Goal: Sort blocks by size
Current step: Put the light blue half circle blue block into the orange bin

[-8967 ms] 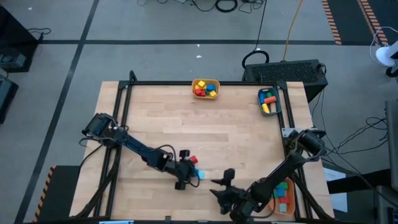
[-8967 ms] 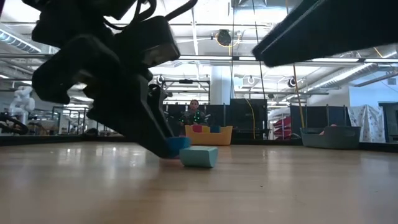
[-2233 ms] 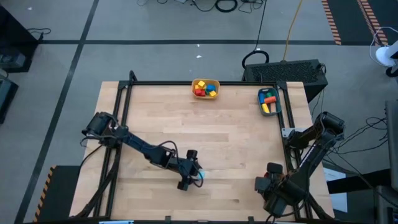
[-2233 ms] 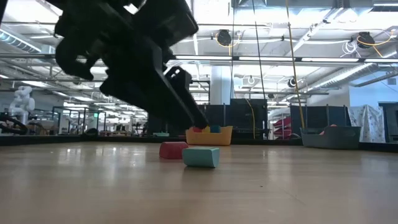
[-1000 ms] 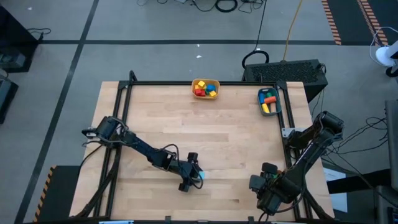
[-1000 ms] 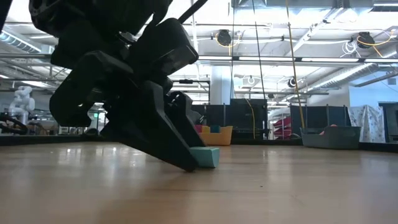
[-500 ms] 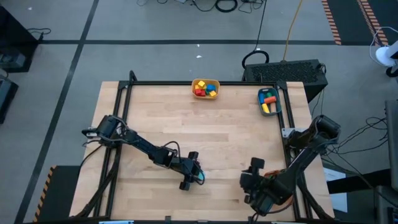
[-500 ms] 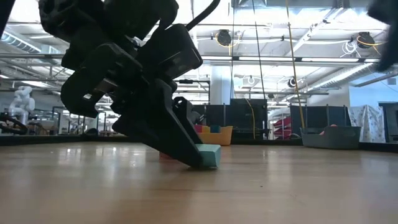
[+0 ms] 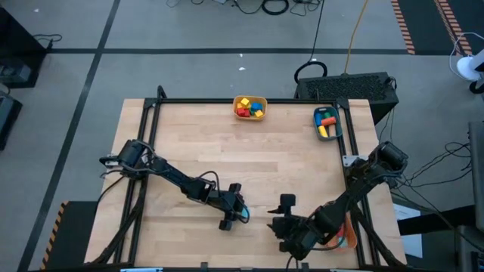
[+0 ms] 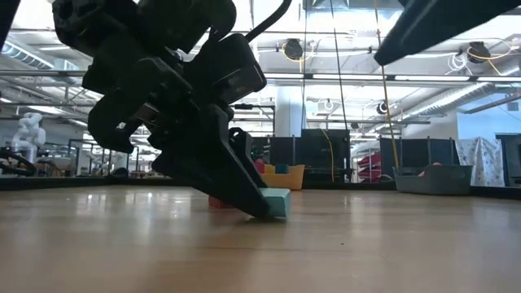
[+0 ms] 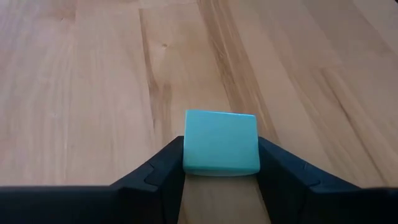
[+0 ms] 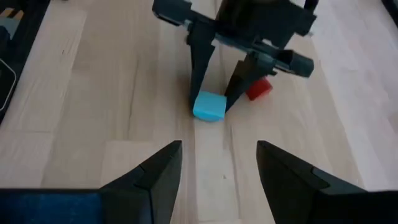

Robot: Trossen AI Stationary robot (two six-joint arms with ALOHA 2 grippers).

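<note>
So the cyan block point(image 11: 221, 143) is sitting flat on the table point(image 9: 265, 159), near the front edge, a bit left of center. My left gripper point(image 11: 221, 163) has a finger against each side of it, jaws clenched on it afaict, block not lifted yet. A red block point(image 12: 259, 89) lies just behind the left gripper's fingers, close to the cyan one but I can't tell if they touch.

Right gripper point(image 12: 217, 171) hovers near, jaws spread w/ nothing between them, pointing straight at the left one and the cyan block.

Stuff that worries me:
- grip is low on the block and only at the finger ends. If it's off-center the block could twist or pop out on the lift.
- red block is so close that a finger could drag it along when I pull up.
- the two arms are near each other at the front of the table. If I swing the left one toward the bins w/o clearing the right, they bump.
- yellow bin point(image 9: 250, 107) and teal bin point(image 9: 328, 123) are way at the far edge, well apart from here, so a long carry. Weak grip = drop midway, imo.
</note>
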